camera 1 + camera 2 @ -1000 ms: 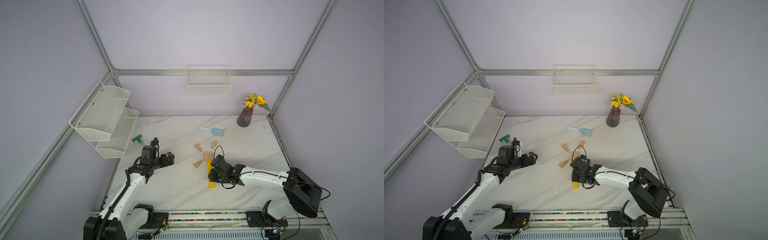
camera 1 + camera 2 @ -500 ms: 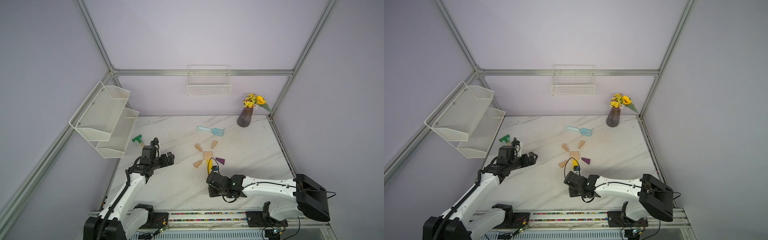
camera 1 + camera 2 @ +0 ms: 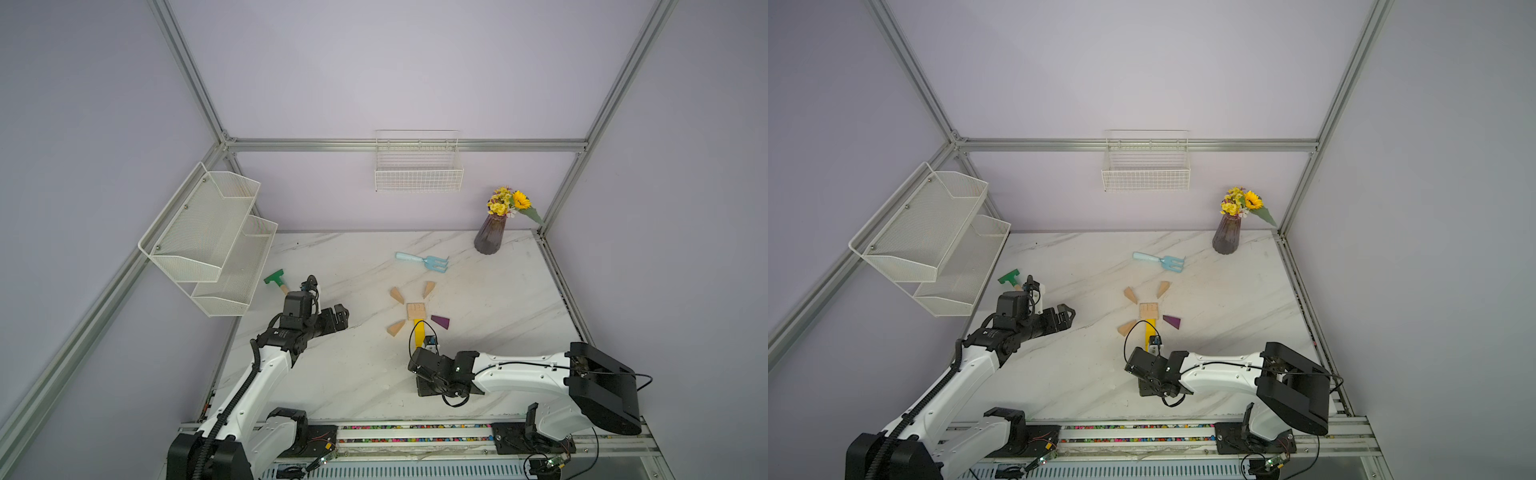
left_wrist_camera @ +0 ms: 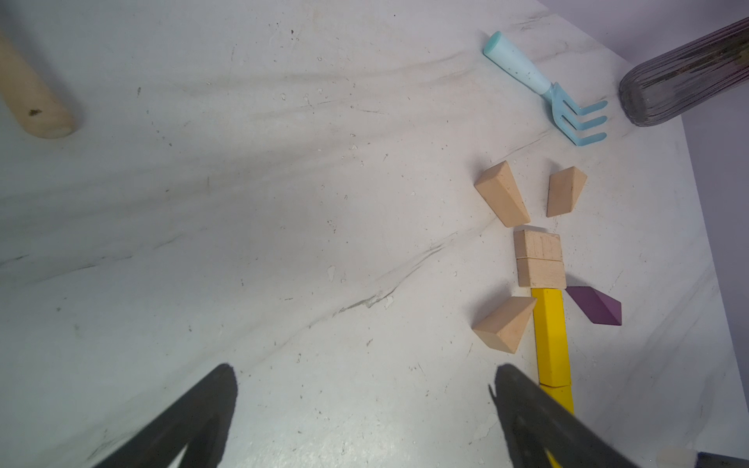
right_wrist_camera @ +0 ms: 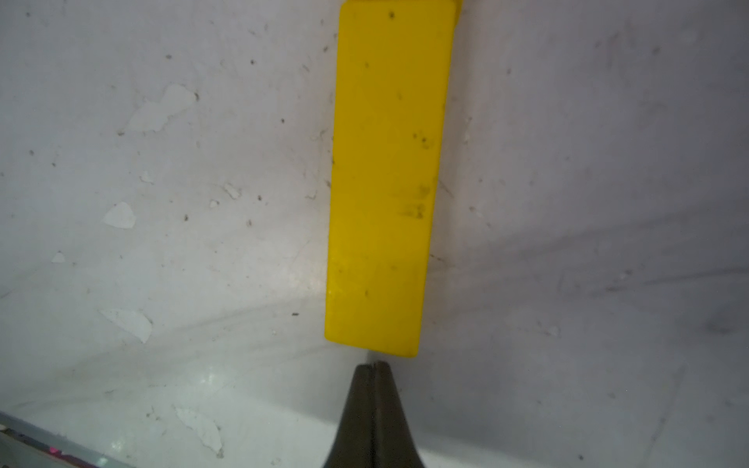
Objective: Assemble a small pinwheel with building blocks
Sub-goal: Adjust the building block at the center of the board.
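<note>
We're seeing the pinwheel (image 3: 1148,312) lying flat on the table (image 3: 353,374): 1 hub (image 3: 416,311), 4 wedges (image 4: 502,194), yellow stem (image 5: 385,182). Right gripper (image 5: 375,366) is sitting clenched on nothing, tips just beside the stem's end. Left gripper (image 4: 362,370) is hovering w/ fingers (image 4: 194,413) spread, well apart from it.

The left arm (image 3: 266,374) reaches forward, the left gripper (image 4: 364,377) slanted down, its fingers (image 4: 194,417) spread wide and empty. The right arm (image 3: 519,374) lies low and outstretched, the right gripper (image 5: 373,364) angled down, fingers pressed together on nothing.
</note>
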You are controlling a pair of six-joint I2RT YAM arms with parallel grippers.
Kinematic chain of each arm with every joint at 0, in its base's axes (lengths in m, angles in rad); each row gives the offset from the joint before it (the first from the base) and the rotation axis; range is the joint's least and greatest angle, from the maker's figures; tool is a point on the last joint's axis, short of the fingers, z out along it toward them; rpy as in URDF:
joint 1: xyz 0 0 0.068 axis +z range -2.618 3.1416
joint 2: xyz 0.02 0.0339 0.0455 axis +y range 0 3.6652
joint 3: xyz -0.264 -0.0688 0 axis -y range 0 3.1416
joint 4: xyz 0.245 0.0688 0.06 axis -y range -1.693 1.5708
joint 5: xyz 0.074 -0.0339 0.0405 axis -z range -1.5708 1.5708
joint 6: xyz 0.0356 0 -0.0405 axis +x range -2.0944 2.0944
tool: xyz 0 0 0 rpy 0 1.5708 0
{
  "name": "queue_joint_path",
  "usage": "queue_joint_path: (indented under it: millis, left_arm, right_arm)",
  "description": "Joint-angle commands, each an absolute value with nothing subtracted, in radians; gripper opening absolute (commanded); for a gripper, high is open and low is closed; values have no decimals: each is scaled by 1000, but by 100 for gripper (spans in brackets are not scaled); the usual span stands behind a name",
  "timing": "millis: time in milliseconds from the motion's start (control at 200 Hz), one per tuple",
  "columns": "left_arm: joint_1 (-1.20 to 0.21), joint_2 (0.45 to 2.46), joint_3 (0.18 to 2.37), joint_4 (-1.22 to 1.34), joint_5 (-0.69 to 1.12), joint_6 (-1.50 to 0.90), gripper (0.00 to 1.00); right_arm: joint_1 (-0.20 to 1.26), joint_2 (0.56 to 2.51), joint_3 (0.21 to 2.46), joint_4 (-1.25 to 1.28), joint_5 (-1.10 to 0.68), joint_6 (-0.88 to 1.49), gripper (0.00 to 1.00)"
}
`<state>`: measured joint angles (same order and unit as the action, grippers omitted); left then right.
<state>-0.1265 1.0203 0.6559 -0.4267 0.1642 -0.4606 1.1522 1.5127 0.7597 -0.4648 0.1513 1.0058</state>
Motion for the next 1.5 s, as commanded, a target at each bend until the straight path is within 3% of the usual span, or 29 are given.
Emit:
queue_joint_path:
  millis: [0,1495]
  left_arm:
    - [-123,1005,643,-390,168,-466,100]
    - [-122,1005,631,-379,172,-469,100]
  right_arm:
    - [1155,1528,790,-468,186,1023,0]
    - [1126,1553,813,-465,201,1010,0]
